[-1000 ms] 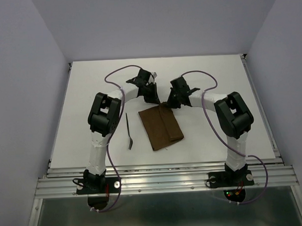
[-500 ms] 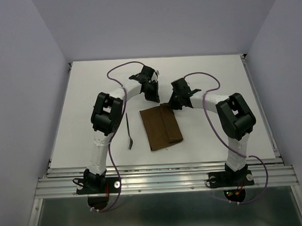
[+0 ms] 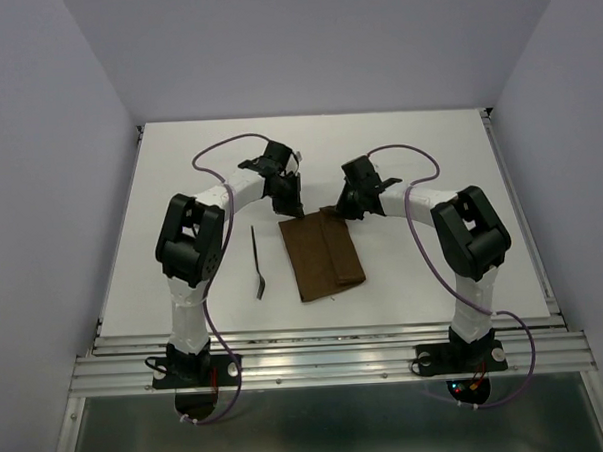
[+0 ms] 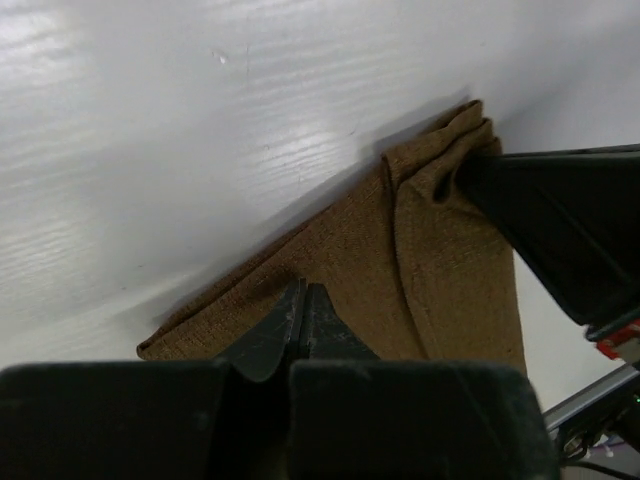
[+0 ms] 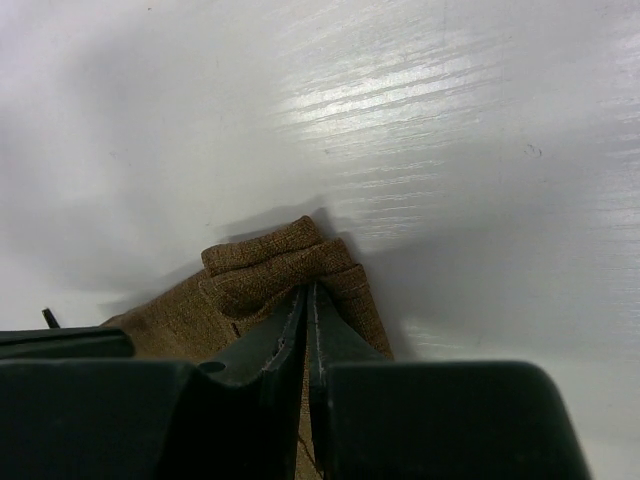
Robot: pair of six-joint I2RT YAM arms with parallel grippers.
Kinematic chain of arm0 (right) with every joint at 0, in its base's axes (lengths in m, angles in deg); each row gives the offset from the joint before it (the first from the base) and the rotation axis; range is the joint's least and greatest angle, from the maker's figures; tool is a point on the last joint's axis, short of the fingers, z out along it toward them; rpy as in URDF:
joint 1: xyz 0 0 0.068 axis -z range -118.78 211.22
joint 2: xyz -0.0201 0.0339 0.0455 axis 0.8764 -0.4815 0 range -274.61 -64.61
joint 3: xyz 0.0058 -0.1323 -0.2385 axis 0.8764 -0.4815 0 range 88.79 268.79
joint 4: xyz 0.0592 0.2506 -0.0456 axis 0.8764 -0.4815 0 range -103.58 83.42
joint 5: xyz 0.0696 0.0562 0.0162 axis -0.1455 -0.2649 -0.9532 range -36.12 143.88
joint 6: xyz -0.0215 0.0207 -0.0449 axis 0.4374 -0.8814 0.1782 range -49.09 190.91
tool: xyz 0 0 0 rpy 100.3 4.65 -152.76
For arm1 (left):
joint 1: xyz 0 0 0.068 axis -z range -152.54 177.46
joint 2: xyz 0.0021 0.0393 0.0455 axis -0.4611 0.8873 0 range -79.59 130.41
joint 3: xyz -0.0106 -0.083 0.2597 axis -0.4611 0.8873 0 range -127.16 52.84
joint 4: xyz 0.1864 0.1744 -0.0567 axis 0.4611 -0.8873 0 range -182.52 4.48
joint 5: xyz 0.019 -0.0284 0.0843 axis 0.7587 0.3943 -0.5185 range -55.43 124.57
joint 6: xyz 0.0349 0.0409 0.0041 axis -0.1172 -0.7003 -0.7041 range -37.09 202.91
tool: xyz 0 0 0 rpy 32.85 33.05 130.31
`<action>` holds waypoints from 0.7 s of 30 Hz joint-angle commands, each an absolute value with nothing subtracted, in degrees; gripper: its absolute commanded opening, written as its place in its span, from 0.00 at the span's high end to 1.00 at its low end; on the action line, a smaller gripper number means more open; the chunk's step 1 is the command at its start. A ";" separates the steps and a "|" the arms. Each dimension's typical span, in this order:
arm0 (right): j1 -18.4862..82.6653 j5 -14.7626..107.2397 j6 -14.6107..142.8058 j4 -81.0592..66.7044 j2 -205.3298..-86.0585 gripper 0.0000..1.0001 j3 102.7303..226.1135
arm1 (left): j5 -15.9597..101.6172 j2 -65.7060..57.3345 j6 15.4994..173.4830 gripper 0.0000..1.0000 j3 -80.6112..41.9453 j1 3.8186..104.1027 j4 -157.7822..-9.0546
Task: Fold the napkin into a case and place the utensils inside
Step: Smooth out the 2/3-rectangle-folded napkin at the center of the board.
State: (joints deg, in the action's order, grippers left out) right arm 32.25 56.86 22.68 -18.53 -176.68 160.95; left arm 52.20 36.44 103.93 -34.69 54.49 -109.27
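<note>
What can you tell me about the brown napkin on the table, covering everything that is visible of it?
The napkin is plain dark brown woven cloth, folded into a layered rectangle with a narrower flap along its right side. It lies flat on the white table, slightly skewed, between the arms. Its far right corner is bunched into small rolled folds, pinched by the shut right hand. The left hand, also shut, is over its far edge; whether it touches is unclear.
</note>
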 commanded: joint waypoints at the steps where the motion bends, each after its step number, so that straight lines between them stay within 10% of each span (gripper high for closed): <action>1: 31.86 57.13 23.97 -22.05 -174.92 0.90 161.30 | 55.40 37.21 104.01 1.00 -33.03 55.06 -106.44; 21: 31.86 58.45 26.00 -22.40 -174.56 0.90 161.29 | 55.31 51.89 101.02 1.00 -50.50 55.41 -111.00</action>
State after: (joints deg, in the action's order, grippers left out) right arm 32.25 56.93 25.66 -21.94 -174.41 160.47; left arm 56.98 48.92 103.73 -45.92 55.10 -108.20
